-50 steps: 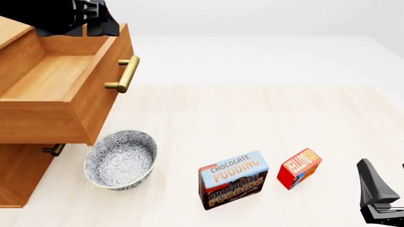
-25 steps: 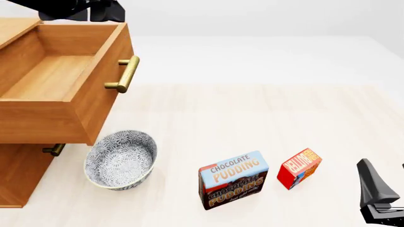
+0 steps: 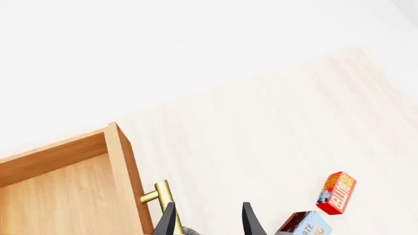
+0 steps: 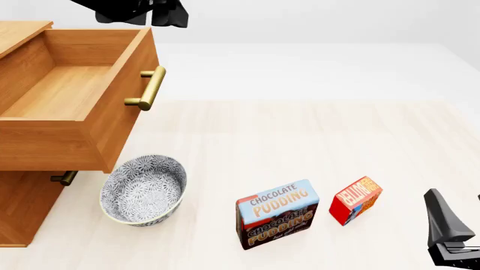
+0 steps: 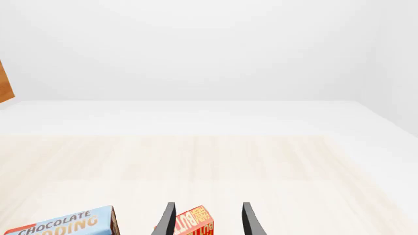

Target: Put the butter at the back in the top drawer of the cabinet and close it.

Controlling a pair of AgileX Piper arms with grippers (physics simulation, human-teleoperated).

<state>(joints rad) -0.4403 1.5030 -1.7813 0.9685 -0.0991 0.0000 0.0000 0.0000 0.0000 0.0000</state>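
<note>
The butter, a small red and orange box, stands on the table right of the pudding box; it also shows in the left wrist view. In the right wrist view the butter lies just ahead of my open, empty right gripper, which sits low at the front right. The cabinet stands at the left with its top drawer pulled open and empty, brass handle facing right. My left gripper hovers high above the drawer's front, open and empty.
A blue-and-brown Chocolate Pudding box stands left of the butter. A patterned bowl sits on the table below the open drawer. A lower drawer's handle peeks out under the top drawer.
My left gripper has moved right and a little up, from above the drawer's back to above its front. The right gripper, boxes and drawer have not moved.
</note>
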